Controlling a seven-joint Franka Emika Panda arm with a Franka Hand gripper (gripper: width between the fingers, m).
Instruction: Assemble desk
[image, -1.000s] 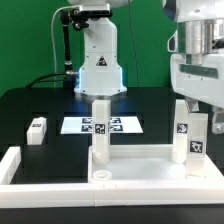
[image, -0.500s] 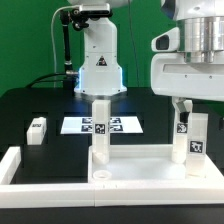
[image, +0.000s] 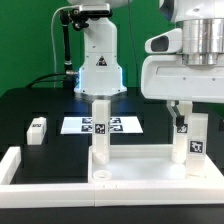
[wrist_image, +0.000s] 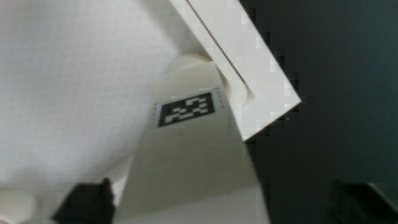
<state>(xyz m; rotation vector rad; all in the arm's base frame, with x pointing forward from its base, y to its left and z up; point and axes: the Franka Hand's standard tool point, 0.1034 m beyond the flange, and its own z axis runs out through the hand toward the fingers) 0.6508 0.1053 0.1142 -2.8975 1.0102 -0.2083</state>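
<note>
The white rimmed tabletop panel (image: 135, 168) lies at the front. Three leg blocks stand upright on it: one in the middle (image: 100, 130) and two toward the exterior view's right (image: 190, 138). A fourth leg block (image: 37, 130) lies loose on the black table at the left. My gripper (image: 184, 116) hangs over the top of one of the right legs. In the wrist view the tagged leg (wrist_image: 189, 110) runs down between my dark fingertips (wrist_image: 82, 203). The gripper (wrist_image: 222, 208) is open, with gaps on both sides of the leg. All four legs show.
The marker board (image: 118, 125) lies flat behind the middle leg. The robot base (image: 97, 65) stands at the back centre. A low white border wall (image: 10, 162) runs along the front left. The panel (wrist_image: 71, 90) fills much of the wrist view.
The gripper body has shifted toward the exterior view's left and turned, coming over one of the right legs. The legs, the panel and the loose block have not moved.
</note>
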